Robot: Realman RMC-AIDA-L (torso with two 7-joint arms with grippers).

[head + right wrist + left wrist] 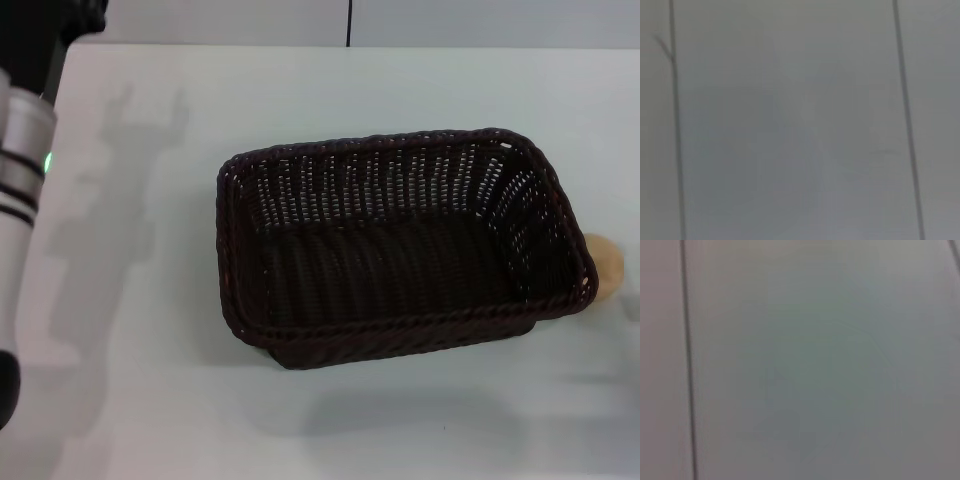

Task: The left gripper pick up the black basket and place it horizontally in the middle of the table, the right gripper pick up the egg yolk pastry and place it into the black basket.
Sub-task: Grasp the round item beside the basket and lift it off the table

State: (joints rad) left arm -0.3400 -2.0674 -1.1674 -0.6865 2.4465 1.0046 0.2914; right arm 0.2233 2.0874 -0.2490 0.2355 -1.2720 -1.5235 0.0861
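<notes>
The black basket (400, 245) stands upright and empty in the middle of the white table (150, 300) in the head view, its long side running left to right. The egg yolk pastry (606, 265) lies on the table just beyond the basket's right end, partly hidden by the rim. My left arm (20, 180), silver-white with black bands and a green light, runs along the left edge of the head view; its gripper does not show. The right gripper is out of view. Both wrist views show only a plain grey surface with thin dark lines.
The table's far edge runs along the top of the head view, with a dark panel seam behind it. Bare tabletop lies left of, in front of and behind the basket.
</notes>
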